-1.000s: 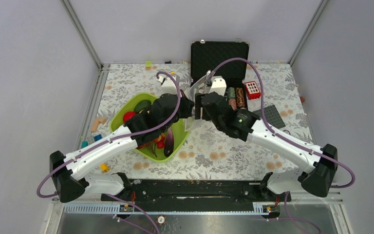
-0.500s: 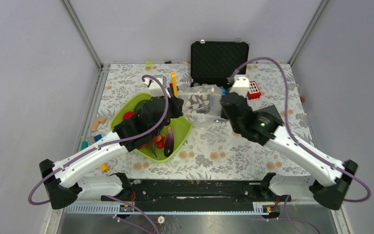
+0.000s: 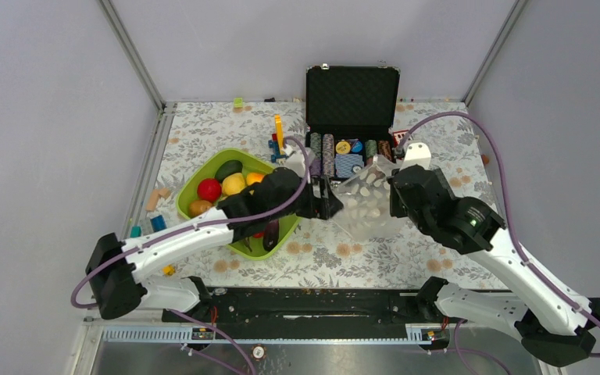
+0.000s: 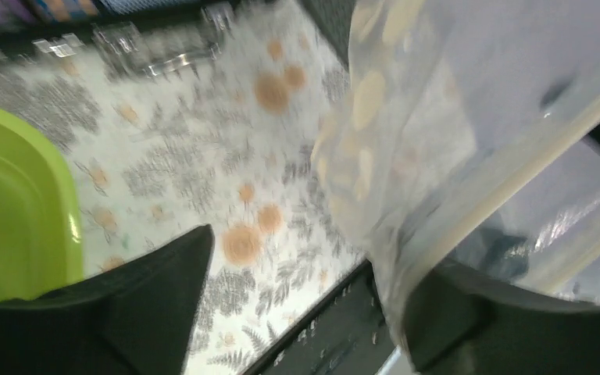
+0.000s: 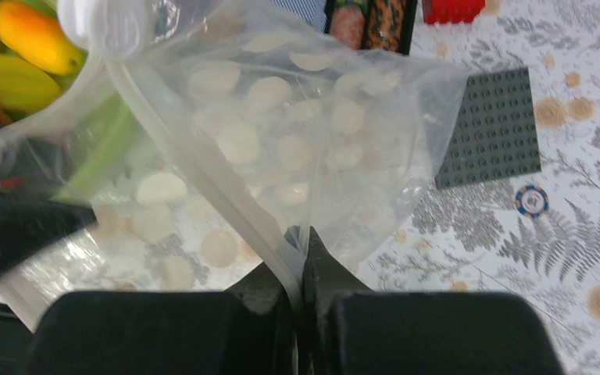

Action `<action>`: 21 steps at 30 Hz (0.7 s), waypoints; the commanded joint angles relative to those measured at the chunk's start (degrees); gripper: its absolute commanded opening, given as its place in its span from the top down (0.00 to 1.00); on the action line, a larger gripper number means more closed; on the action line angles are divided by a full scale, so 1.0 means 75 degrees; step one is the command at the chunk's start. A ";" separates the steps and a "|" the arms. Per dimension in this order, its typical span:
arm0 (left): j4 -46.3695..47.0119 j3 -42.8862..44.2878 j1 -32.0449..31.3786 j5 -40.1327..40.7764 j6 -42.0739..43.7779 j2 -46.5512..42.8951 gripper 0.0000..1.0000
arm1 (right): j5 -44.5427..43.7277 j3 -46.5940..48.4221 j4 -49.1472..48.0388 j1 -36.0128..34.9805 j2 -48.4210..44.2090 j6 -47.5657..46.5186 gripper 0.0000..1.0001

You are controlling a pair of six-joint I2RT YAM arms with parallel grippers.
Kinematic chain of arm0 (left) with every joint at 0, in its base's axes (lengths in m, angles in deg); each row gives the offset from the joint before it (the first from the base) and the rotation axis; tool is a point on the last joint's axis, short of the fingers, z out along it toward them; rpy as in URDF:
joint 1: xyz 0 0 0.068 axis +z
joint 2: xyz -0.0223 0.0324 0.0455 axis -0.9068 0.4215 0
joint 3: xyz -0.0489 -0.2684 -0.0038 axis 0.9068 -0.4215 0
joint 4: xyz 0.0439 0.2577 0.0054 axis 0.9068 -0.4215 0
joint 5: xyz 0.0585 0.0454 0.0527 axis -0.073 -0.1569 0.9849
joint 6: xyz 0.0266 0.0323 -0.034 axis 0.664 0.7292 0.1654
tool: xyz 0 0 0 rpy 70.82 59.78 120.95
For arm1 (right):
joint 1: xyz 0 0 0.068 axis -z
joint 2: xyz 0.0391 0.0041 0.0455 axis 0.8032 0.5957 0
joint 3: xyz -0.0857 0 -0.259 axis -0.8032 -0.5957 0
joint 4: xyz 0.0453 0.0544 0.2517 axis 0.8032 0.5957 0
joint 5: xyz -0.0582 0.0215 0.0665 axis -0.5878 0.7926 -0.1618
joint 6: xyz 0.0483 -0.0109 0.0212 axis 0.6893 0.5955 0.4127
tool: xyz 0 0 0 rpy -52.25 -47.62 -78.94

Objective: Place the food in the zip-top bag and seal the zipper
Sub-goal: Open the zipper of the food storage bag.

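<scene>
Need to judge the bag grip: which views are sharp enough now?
Top view: sharp, evenly lit. Left wrist view: motion-blurred, bag and green tray smeared. Right wrist view: mostly sharp, bag edge crisp in the right gripper, slight sheen.

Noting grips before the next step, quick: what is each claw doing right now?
Left claw: open, gripping nothing; the zip-top bag hangs beside it.
Right claw: shut on the zip-top bag's zipper edge.

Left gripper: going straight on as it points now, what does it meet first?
The zip-top bag, pinched by the right gripper, just ahead of the left gripper; they may already touch.
</scene>
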 commanded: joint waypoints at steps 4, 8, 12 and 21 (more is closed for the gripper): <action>0.1316 -0.0596 -0.0173 -0.1818 0.0285 -0.0078 0.01 | 0.0067 0.0269 0.0788 0.0071 0.1131 -0.0001 1.00; 0.1152 -0.0881 -0.0173 -0.1581 0.0593 -0.0658 0.01 | -0.0177 0.0164 0.0634 0.0071 0.1884 0.0462 1.00; 0.0943 -0.1254 -0.0173 -0.1496 0.0968 -0.1433 0.01 | -0.0105 0.0326 0.0594 0.0071 0.2567 0.0658 1.00; -0.1584 -0.1329 -0.0073 0.2219 0.0426 -0.2725 0.01 | 0.0210 0.0961 0.0320 0.0071 0.3546 0.0740 1.00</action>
